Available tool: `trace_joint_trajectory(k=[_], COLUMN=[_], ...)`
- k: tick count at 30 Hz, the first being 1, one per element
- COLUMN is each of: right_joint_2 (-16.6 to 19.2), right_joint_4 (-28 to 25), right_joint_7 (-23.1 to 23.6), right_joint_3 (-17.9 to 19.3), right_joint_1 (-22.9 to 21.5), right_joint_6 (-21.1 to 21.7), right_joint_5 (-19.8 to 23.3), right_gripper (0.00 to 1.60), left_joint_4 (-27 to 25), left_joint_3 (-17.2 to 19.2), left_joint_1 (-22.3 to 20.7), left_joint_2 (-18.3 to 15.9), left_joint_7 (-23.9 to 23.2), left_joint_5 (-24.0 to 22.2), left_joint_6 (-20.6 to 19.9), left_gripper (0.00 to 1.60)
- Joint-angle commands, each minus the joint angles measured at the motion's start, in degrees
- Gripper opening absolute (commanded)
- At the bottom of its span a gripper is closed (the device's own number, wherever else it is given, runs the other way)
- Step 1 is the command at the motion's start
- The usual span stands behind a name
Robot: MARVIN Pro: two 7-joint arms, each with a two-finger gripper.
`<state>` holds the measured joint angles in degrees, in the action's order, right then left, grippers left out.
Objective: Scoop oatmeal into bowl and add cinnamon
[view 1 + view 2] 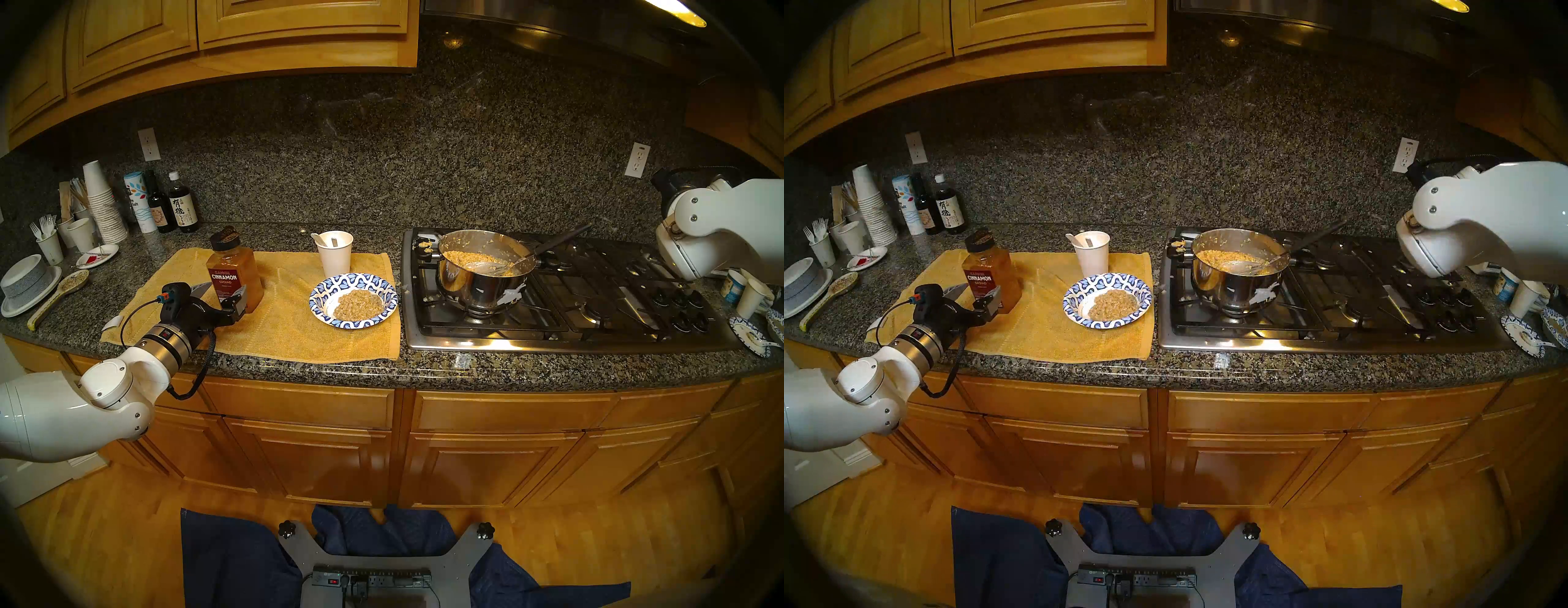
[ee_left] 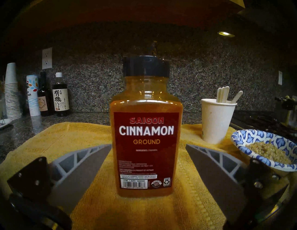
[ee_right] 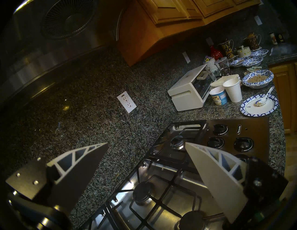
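Cinnamon (image 2: 146, 128) stands upright on the yellow towel (image 2: 64, 136), framed by the left gripper (image 2: 148, 146), whose jaws are spread wide on either side without touching it. Bare towel lies around the jar. Just right, the bowl (image 1: 384, 291) holds oatmeal (image 1: 357, 305); a paper cup (image 1: 335, 254) stands behind. Farther right, above the stove (image 3: 160, 184), the right gripper (image 3: 146, 144) is spread wide and empty.

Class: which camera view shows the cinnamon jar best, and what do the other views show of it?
The left wrist view: the cinnamon jar fills the centre, upright, label readable, between the open left gripper fingers. Both head views show it small, its lower part hidden by that gripper. The right wrist view misses it.
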<state>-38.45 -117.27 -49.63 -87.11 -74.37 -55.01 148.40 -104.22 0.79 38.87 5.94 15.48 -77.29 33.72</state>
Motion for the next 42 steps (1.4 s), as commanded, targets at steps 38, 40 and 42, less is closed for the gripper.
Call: trace_joint_trajectory(k=[38, 40, 42], right_joint_2=[1.21, 1.31, 1.44], right_joint_4=[0.05, 0.03, 0.01], right_joint_7=[-3.44, -3.44, -3.48], right_joint_3=[1.24, 1.25, 1.27], right_joint_1=[-2.2, -2.2, -2.22], right_joint_6=[0.01, 0.01, 0.01], right_joint_5=[-4.61, -4.73, -4.92], right_gripper=[1.6, 1.6, 1.6], left_joint_4=[2.89, 2.96, 3.11], left_joint_3=[4.84, 5.0, 5.18], left_joint_1=[-4.31, -4.48, -4.63], left_joint_2=[1.95, 2.44, 3.2], left_joint_7=[-2.62, -1.93, -0.64], left_joint_5=[-7.59, -7.3, -6.8], left_joint_6=[-8.26, -8.49, -8.46], left_gripper=[1.6, 1.6, 1.6])
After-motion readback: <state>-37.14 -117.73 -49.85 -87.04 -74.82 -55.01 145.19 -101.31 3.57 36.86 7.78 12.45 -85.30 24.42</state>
